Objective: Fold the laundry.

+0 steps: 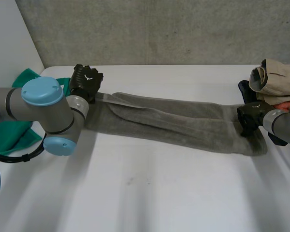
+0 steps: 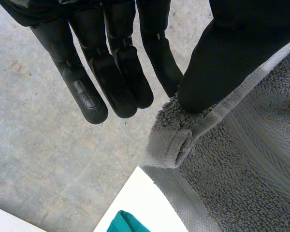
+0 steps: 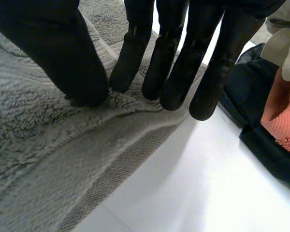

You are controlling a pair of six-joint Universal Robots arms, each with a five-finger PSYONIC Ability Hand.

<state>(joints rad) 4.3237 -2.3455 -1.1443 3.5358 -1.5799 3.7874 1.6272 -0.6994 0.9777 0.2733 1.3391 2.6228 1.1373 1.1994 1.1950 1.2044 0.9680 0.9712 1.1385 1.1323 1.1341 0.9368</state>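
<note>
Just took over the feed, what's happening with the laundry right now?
Both hands are on one grey towel stretched long across the white table. The left hand pinches its far left corner; the right hand pinches a ridge near its right end. A green cloth and a clothes pile wait at the sides.

A green cloth (image 1: 12, 133) lay at one end of the white table (image 1: 159, 193), a pile of clothes (image 1: 276, 78) sat at the other, and a grey wall (image 1: 159, 29) stood behind.

Left hand (image 1: 85, 81) and right hand (image 1: 251, 116) are black.
</note>
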